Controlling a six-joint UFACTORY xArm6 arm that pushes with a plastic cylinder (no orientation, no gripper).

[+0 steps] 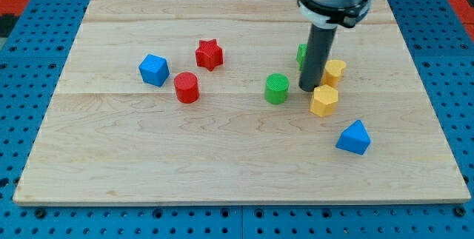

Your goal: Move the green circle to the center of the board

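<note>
Grey metal cylinder housing, black collar, dark straight rod (308,89)

Green block (301,52) mostly behind rod (317,55)

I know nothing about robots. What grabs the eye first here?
The dark rod coming down from the view's top, my tip resting on the wooden board just right of the green circle. Yellow blocks crowd its right side, and a red star stands out further left.

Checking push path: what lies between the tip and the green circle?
Nothing: bare wood separates my tip from the green circle on its left, in the camera view.
</note>
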